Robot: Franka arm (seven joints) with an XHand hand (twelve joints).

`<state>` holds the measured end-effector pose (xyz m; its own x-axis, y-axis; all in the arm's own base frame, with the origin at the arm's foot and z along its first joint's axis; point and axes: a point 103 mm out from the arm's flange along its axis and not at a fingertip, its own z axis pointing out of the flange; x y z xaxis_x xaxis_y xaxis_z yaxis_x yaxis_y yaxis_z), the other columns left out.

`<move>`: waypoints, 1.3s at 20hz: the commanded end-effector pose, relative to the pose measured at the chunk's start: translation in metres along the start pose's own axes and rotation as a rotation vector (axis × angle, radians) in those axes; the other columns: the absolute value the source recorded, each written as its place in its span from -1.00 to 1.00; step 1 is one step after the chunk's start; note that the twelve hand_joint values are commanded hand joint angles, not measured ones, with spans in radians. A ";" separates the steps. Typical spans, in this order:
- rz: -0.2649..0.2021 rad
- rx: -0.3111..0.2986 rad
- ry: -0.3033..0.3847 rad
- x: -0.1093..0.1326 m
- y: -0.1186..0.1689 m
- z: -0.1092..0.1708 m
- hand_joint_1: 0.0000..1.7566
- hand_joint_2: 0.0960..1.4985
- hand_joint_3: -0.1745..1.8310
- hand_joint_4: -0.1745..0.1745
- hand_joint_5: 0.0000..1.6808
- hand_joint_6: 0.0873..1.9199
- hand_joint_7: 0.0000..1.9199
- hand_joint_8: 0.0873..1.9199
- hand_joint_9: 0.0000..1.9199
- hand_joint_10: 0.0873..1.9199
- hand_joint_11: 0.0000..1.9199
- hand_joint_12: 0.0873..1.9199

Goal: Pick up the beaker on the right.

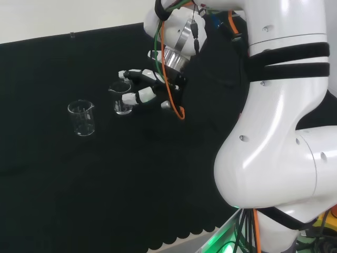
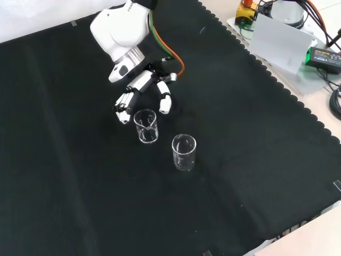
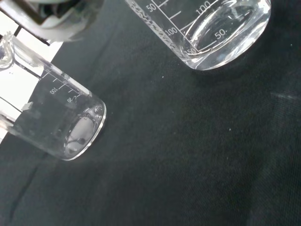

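Reaching in from the arm's side, the hand (image 1: pixel 141 89) sits right against the nearer beaker (image 1: pixel 122 99), at about 3 o'clock of it in the head view; its fingers (image 2: pixel 123 104) look partly curled on either side of the glass without visibly clamping it, so I judge the hand not yet closed on anything. In the front view this beaker (image 2: pixel 146 126) stands at 5 o'clock of the fingertips, upright on the black cloth (image 2: pixel 80 186), seemingly empty.

A likely slip: the fingers close unevenly and nudge the clear wall before the thumb meets it, tipping or skidding the beaker across the cloth. Glass this smooth could also slide out of a pinch taken too near the rim.

A second beaker (image 1: pixel 81 118) stands apart at roughly 8 o'clock of the first in the head view, at 4 o'clock in the front view (image 2: pixel 184 152). It lies beyond the target, not between hand and glass, though a pushed beaker could knock it
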<state>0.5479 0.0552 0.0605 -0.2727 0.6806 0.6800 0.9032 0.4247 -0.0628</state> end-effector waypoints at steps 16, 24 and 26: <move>-0.022 -0.018 0.069 0.000 0.020 0.024 -0.09 -0.38 -0.23 -0.37 -0.58 -1.00 -0.74 -0.40 -0.66 -0.37 -1.00 0.20; -0.033 -0.056 0.099 -0.001 0.021 0.023 -0.09 -0.38 -0.24 -0.36 -0.56 -1.00 -0.71 -0.40 -0.64 -0.37 -1.00 0.22; -0.033 -0.047 0.103 0.000 0.021 0.023 -0.08 -0.38 -0.24 -0.36 -0.54 -1.00 -0.70 -0.39 -0.63 -0.37 -1.00 0.23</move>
<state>0.5590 0.0770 0.0410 -0.2705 0.6042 0.7495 0.9112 0.4119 -0.0032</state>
